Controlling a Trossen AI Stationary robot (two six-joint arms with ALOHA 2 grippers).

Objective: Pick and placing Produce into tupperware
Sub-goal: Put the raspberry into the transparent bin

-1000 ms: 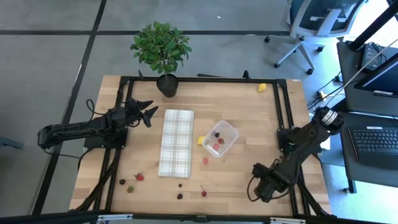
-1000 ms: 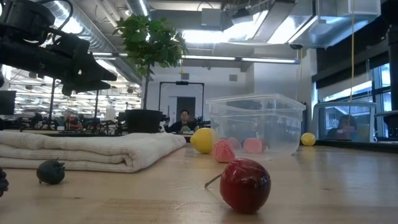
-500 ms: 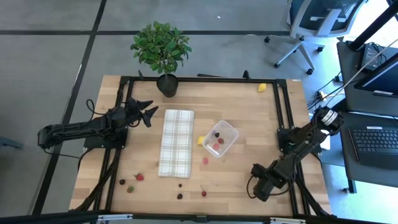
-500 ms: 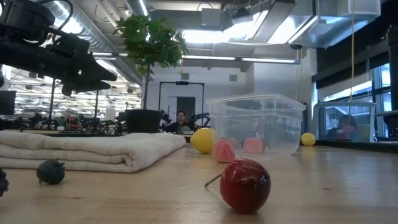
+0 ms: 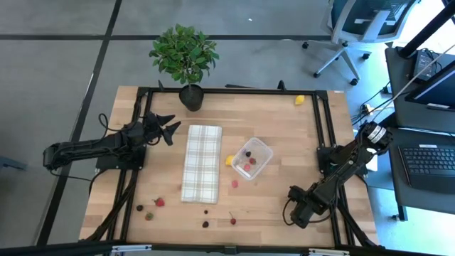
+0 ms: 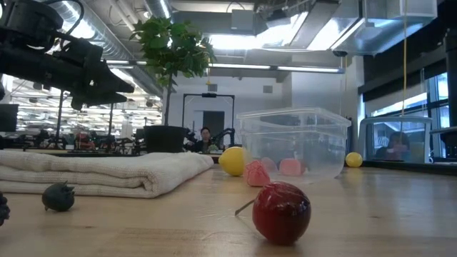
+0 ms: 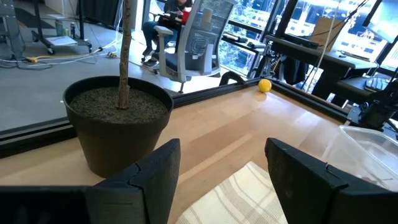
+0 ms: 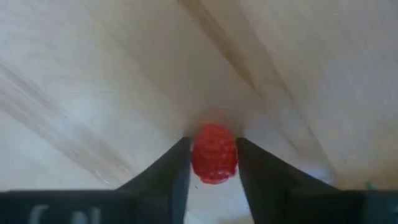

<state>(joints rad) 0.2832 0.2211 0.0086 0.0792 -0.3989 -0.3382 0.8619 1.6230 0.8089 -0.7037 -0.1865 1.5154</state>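
Note:
The clear tupperware (image 5: 254,157) stands mid-table with pink pieces inside. A yellow piece (image 5: 229,160) and a pink one (image 5: 234,183) lie beside it. More produce lies along the near edge: a red cherry (image 6: 281,212), dark berries (image 5: 205,224) and a red piece (image 5: 159,202). My right gripper (image 8: 213,163) points down at the near right of the table (image 5: 297,210), shut on a red raspberry (image 8: 214,153). My left gripper (image 7: 222,168) hangs open at the far left (image 5: 170,129), next to the plant pot (image 7: 118,121). My right gripper pinches the raspberry's two opposite sides (image 8: 198,157) between its two fingertips. The fingers come from above, pointing down. The raspberry sits between the tips at the wooden tabletop; whether it is lifted clear does not show.
A folded checked cloth (image 5: 202,162) lies left of the tupperware. A potted plant (image 5: 184,55) stands at the far edge, and a yellow piece (image 5: 300,100) lies at the far right. Black frame rails (image 5: 323,128) run along the table's sides. Bare wood lies right of the tupperware.
My right gripper has sunk a little toward the tabletop at the near right. My left arm and the produce on the table have kept still.

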